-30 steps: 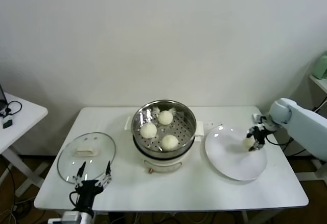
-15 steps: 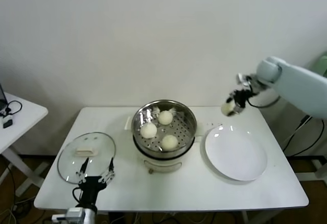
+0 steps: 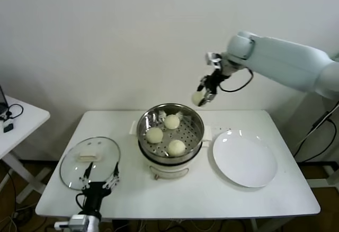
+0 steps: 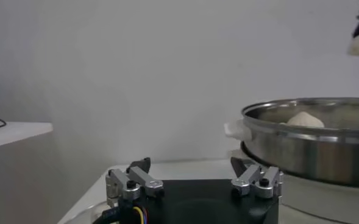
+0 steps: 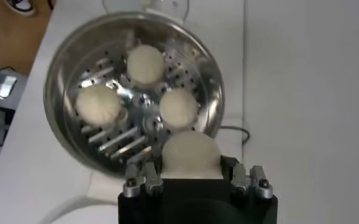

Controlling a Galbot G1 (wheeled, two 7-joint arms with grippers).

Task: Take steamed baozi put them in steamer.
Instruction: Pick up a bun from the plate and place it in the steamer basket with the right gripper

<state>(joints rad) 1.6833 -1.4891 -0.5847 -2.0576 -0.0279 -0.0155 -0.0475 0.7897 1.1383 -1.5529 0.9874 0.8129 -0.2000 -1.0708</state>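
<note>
Above the far right rim of the steamer (image 3: pixel 170 132), the right pincer (image 3: pixel 202 96) hangs in the air, clamped on one steamed baozi (image 3: pixel 198 99); the right wrist view shows that bun (image 5: pixel 190 156) gripped between its fingers (image 5: pixel 144 180), with the pot's perforated floor (image 5: pixel 134 103) below and beyond it. Three more buns lie inside the steamer, apart from one another: one at the far side (image 3: pixel 171 121), one to the left (image 3: pixel 154 135) and one at the near side (image 3: pixel 176 146). The steamer stands at the middle of the white table (image 3: pixel 175 200) on its white cooker base (image 3: pixel 170 167). To its right lies a flat white plate (image 3: pixel 244 158), near the pot but apart from it. To the left rests a round glass lid (image 3: pixel 89 162) with a white knob (image 3: pixel 89 156). The left pincer (image 3: pixel 99 182) hovers above the near left edge of the table, just beside the lid's near rim; its fingers (image 4: pixel 128 182) stand well apart and hold nothing. In the left wrist view the steamer's shiny wall (image 4: pixel 309 148) rises close behind this pincer. A second white table (image 3: pixel 16 121) stands at the far left.
</note>
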